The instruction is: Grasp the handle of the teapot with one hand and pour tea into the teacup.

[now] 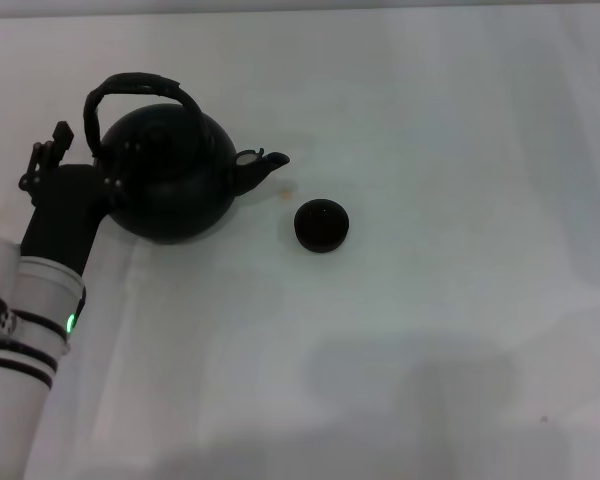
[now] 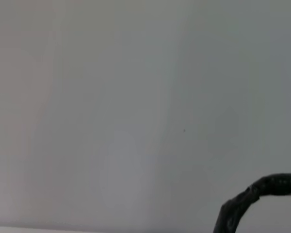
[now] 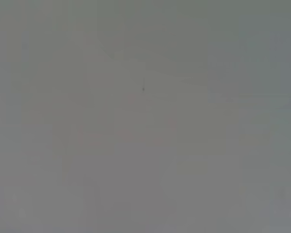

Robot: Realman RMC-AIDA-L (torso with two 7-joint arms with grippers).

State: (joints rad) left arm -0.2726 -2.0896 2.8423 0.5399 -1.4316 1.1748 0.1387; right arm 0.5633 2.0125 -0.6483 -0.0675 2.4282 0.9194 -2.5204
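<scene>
fingers: your left gripper [image 1: 80,165] is not pinching the handle [image 1: 140,85].
teapot [image 1: 170,185]: on the table [image 1: 430,330], spout toward the teacup [image 1: 321,225] nearby.
risk: a loose hold lets the pot swing, spilling tea.
right arm: unseen.

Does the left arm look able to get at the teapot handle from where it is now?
Probably yes. The left gripper sits beside the teapot, right at the near end of the arched handle, and nothing stands between them. The teacup is off past the spout.
</scene>
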